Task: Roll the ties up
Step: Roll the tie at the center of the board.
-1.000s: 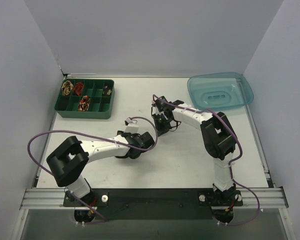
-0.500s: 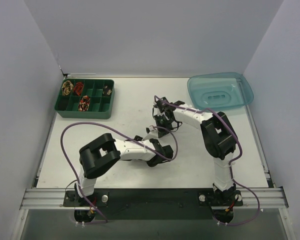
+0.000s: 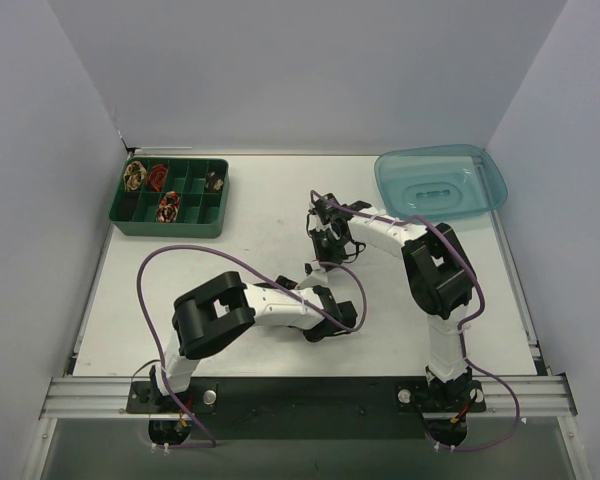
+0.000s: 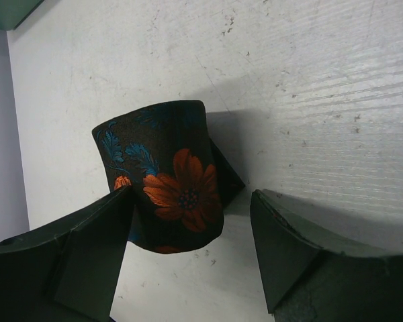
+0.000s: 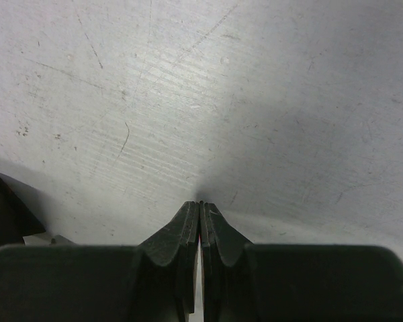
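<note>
The white table (image 3: 260,200) fills the floor of the enclosure. The left arm (image 3: 215,310) bends low across its near middle, and the right arm (image 3: 435,275) reaches from the near right toward the centre. A blue tub (image 3: 440,180) stands upright at the far right corner. A green tray (image 3: 170,228) with compartments sits at the far left. The left gripper (image 4: 191,196) is released, its jaws standing wide around a dark tie (image 4: 168,181) rolled into a short coil with an orange flower and blue leaves on its outer turn. The coil rests on the table near the middle, toward the near edge. One finger (image 4: 87,255) meets or overlaps the coil's left side (the wrist view does not settle which), and the other finger (image 4: 295,255) stands apart from it across bare table. The right gripper (image 5: 200,204) is clenched, pads pressed together with nothing between them, its tips just above the surface. Four small coiled ties (image 3: 157,176) sit in separate compartments of the green tray.
</note>
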Robot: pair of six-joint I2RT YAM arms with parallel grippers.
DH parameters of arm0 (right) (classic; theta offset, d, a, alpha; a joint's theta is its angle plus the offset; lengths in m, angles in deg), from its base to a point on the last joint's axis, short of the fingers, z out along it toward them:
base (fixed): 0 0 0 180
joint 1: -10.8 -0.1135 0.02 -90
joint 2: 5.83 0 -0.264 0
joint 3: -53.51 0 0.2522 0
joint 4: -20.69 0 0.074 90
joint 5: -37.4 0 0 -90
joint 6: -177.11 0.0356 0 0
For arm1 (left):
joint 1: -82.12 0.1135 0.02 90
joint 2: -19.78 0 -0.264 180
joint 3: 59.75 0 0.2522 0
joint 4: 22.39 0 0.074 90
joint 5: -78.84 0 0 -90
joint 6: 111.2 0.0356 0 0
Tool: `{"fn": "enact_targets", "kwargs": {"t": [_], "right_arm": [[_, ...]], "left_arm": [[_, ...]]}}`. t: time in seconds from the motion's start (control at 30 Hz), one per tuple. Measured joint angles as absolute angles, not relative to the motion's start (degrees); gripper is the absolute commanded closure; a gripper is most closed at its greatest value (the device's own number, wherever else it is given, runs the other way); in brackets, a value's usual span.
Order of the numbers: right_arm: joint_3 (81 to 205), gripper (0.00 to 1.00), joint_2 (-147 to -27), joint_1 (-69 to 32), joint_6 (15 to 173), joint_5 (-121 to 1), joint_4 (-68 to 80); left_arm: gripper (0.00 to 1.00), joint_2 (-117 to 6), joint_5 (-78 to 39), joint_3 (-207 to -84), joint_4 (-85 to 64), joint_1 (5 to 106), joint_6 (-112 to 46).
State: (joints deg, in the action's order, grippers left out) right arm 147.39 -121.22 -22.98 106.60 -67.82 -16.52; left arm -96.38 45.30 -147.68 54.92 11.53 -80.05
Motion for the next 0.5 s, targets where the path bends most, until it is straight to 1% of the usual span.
{"fn": "enact_targets", "kwargs": {"t": [0.5], "right_arm": [[147.4,0.94,-121.2,-23.0,106.6,-67.9,-16.5]], "left_arm": [[0.2,-92.7,40.7,-145.5,47.9,11.3,-74.6]]}}
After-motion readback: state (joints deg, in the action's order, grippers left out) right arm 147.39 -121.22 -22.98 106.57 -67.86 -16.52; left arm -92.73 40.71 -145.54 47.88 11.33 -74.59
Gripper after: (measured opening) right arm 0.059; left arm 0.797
